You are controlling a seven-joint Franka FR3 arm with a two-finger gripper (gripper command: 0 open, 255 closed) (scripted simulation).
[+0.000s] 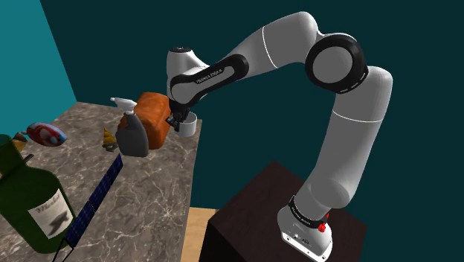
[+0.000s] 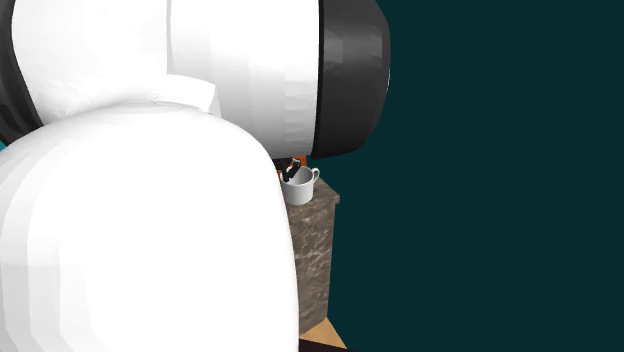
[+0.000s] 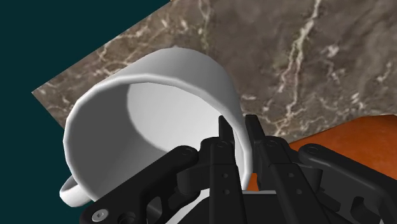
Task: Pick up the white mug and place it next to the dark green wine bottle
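The white mug [image 1: 190, 126] is at the far right corner of the marble tabletop [image 1: 149, 186], close to its edge. My gripper [image 1: 178, 119] is shut on the mug's rim. One finger is inside the mug [image 3: 153, 114] and the other outside, the wall clasped in the gripper [image 3: 240, 127]. The handle points away from the fingers. The mug [image 2: 300, 188] shows beside the gripper [image 2: 290, 172], past the arm's bulk; I cannot tell whether it touches the top. The dark green wine bottle [image 1: 30, 197] stands at the near left of the table.
A grey spray bottle [image 1: 132, 134] and an orange-brown lump [image 1: 156, 113] stand just left of the mug. A blue flat panel [image 1: 97, 195], a small yellowish figure [image 1: 109, 138] and a red-and-blue object [image 1: 46, 134] lie between mug and bottle. The dark stand [image 1: 260, 216] sits right of the table.
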